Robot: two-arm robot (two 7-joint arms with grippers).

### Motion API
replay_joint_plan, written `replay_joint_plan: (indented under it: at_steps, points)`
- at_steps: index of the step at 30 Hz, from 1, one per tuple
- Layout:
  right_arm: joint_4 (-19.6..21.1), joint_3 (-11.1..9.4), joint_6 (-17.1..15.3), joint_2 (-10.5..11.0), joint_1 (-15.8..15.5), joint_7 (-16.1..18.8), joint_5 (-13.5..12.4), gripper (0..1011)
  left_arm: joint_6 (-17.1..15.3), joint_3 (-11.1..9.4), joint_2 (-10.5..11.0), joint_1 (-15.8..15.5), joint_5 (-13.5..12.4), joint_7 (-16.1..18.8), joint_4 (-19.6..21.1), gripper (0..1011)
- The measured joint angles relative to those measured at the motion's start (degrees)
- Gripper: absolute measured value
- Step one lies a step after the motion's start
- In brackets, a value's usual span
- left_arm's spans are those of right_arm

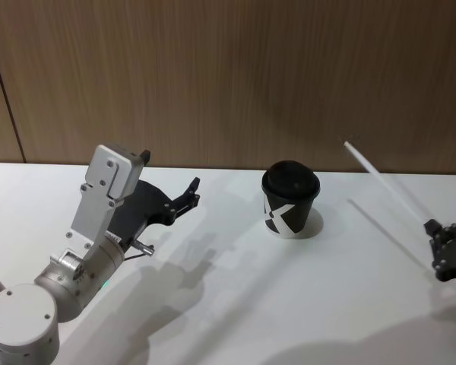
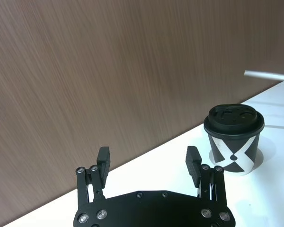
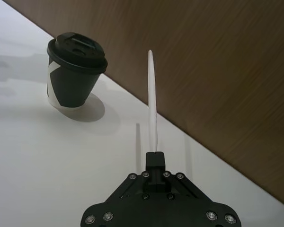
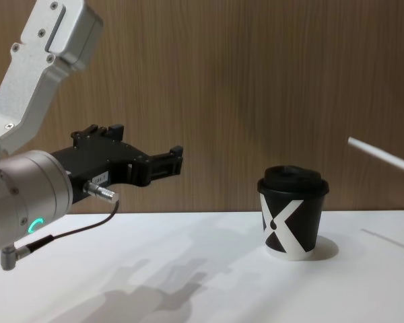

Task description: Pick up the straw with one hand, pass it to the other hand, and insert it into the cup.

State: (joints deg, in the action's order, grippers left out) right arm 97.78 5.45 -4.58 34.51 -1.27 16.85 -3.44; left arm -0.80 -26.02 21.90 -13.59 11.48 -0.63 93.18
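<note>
Right wrist view: right pincer [image 3: 156,154] clamps straw [image 3: 152,94].

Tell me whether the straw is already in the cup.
No: the right gripper holds the straw in the air, apart from the cup, and the left gripper is open on its other side.

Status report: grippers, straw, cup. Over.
Right gripper shut on straw, raised, right of cup. Left gripper open, empty, left of cup. Cup upright between the grippers. Insertion not yet done.
</note>
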Motion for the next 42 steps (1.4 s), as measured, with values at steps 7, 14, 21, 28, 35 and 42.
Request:
replay_joint_plan:
  at_steps: [7,14,21,28,35,42]
  points:
    - [0.45,-1.64,4.97,2.69,-0.49,1.90,0.43,0,0.00,0.00,0.00,0.00,0.00,0.00,0.00,1003]
    - [0.81,-2.95,11.18,4.95,-0.43,4.67,0.02,0,0.00,0.00,0.00,0.00,0.00,0.00,0.00,1003]
    - [1.60,-3.26,15.82,5.93,0.28,7.10,-0.90,0,0.00,0.00,0.00,0.00,0.00,0.00,0.00,1003]
    - [2.69,-3.02,18.02,6.10,1.10,8.87,-1.70,0,0.00,0.00,0.00,0.00,0.00,0.00,0.00,1003]
    - [3.91,-2.18,18.85,6.01,2.03,10.52,-2.77,0,0.00,0.00,0.00,0.00,0.00,0.00,0.00,1003]
    - [4.72,-1.08,19.38,5.96,2.85,11.83,-3.64,0,0.00,0.00,0.00,0.00,0.00,0.00,0.00,1003]
